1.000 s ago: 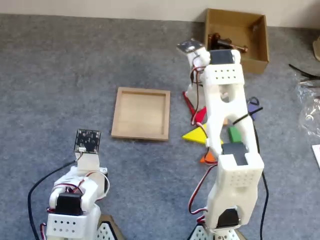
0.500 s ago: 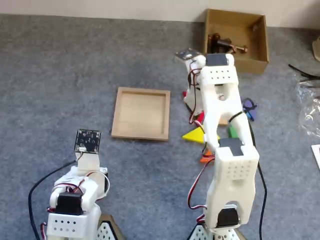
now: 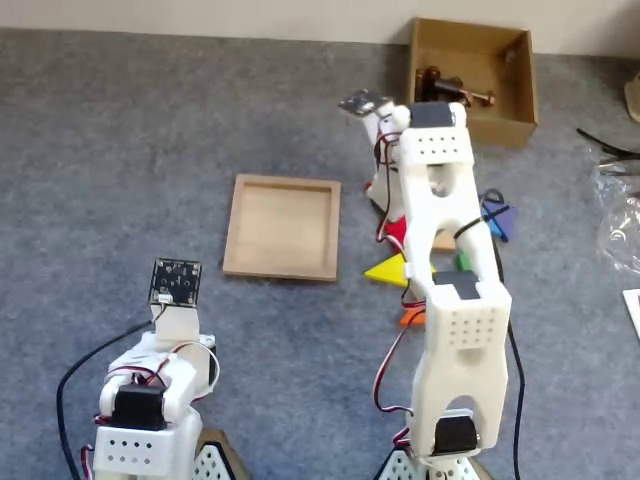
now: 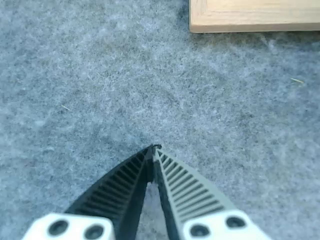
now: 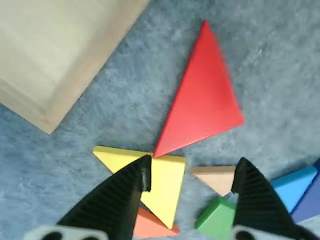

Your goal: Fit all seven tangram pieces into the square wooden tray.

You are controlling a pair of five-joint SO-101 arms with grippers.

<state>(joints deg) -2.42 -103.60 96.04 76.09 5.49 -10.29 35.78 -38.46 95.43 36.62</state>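
Tangram pieces (image 3: 390, 270) lie clustered just beside the square wooden tray (image 3: 283, 181), with none inside it yet. The right arm has swung slightly toward the tray over the last second, uncovering the blue piece (image 3: 497, 215). The right gripper (image 5: 194, 167) hangs released, jaws spread above the yellow triangle (image 5: 160, 182), beside the red triangle (image 5: 202, 95). It is likely lining up a first pick. The left gripper (image 4: 154, 150) is clenched on nothing near the tray and unmoved. Pieces are flat, painted, sharp-cornered wood. The tray is pale with a raised rim, on fuzzy grey carpet (image 3: 120, 150).
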